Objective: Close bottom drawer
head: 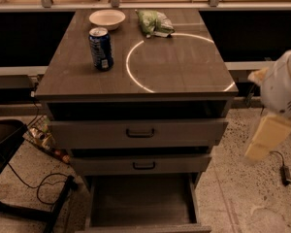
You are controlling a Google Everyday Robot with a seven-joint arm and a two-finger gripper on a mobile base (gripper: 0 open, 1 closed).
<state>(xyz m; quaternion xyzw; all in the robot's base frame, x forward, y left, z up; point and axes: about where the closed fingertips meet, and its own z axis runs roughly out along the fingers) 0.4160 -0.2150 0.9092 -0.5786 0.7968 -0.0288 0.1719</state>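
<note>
widely open bottom drawer (140,201), gripper (263,139) off right of cabinet (136,69), apart

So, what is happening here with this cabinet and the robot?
A robot has to close the bottom drawer, which is pulled far out. The gripper hangs to the right of the cabinet, level with the top drawer and the middle drawer, and touches nothing. Those two are out only a little. On the cabinet are a can, a bowl and a green bag.
</note>
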